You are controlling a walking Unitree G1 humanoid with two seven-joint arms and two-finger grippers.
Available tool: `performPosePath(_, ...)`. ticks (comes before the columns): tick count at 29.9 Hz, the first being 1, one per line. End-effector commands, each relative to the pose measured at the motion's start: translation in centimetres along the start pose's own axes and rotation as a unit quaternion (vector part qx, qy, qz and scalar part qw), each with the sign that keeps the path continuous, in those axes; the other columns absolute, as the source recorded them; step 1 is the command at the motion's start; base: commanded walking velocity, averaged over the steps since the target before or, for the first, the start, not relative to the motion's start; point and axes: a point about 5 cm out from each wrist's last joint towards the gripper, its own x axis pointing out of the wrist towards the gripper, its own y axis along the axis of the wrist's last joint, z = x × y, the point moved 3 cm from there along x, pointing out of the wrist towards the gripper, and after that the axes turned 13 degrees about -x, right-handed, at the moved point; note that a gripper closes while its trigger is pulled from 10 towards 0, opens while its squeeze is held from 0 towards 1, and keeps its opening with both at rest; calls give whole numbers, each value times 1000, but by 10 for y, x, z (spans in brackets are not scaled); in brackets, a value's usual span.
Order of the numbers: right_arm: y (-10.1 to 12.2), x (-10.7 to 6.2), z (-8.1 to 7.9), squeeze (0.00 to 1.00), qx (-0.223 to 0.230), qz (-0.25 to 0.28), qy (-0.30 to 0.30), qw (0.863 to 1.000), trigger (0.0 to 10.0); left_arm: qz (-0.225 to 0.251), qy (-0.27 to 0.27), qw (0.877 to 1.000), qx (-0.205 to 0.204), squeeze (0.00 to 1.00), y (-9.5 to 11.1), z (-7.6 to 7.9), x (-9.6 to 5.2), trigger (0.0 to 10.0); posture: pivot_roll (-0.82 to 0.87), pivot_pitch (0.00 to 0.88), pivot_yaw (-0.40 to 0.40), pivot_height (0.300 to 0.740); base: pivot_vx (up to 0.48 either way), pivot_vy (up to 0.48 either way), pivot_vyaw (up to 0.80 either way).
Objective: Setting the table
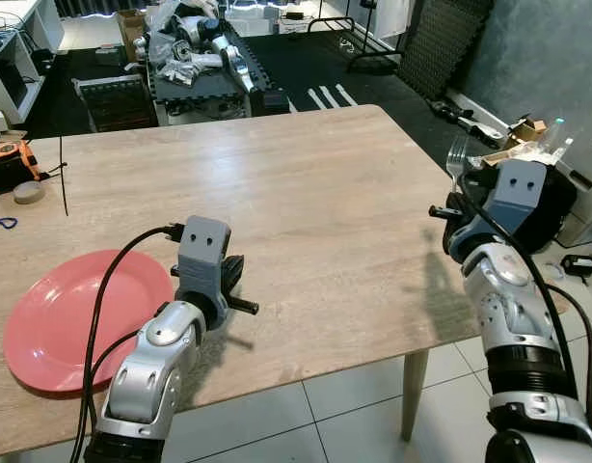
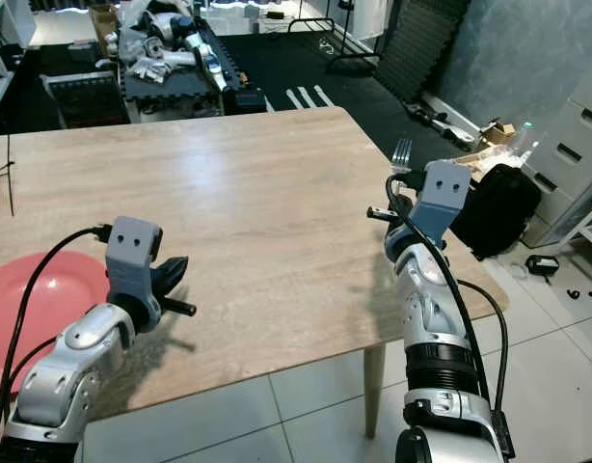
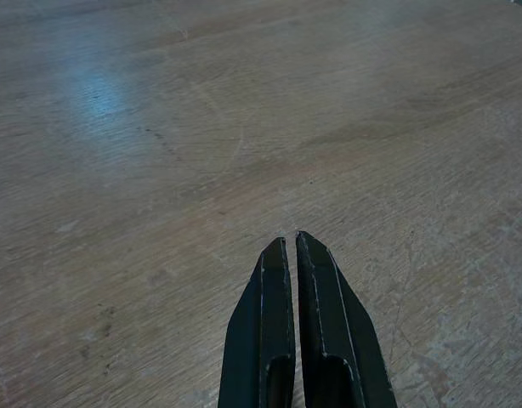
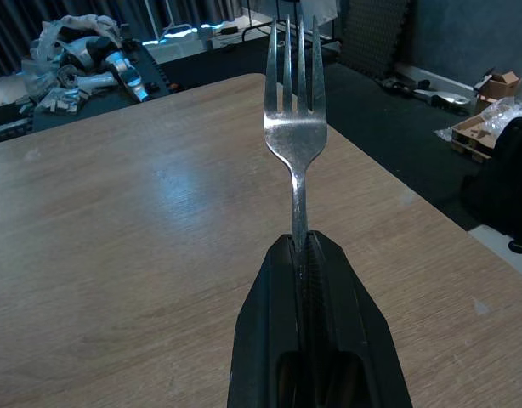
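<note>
Currently, step: I hold the fork [image 4: 295, 140] at the table's right side.
Right tool [image 4: 305, 242]: clamped on fork.
Left tool [image 3: 291, 246]: clenched, empty.
Next: lower fork onto surface [image 1: 306, 193] beside plate.

You've got a light wood-grain surface [image 1: 306, 193] with pale tan streaks and a coral-pink plate [image 1: 65, 323] at its left, over white floor tiles [image 1: 277, 424]. The fork [image 4: 296, 127] is shiny silver, pinched in the black right end effector [image 4: 302, 242]; the left end effector [image 3: 292, 246] is the same matte black. Both arms are silver with grey-blue wrist housings and black cables; an orange-and-black tool [image 1: 9, 162] sits at the far left edge.
</note>
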Motion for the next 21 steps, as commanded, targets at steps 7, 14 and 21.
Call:
performPosePath(7,-3,0,2,0,1,-2,-4,1000,10000,-11,3,1000,2,0,-8,-3,-1,10000,-13,134,83,740,-86,0,0)
performPosePath(14,-4,0,1,0,2,-3,-4,1000,10000,-11,4,1000,3,0,-8,-4,-1,10000,-13,133,84,740,-302,0,0)
performPosePath(21,-4,0,1,0,2,-2,-4,1000,10000,-11,2,1000,3,0,-8,-4,-1,10000,-13,129,87,740,-284,0,0)
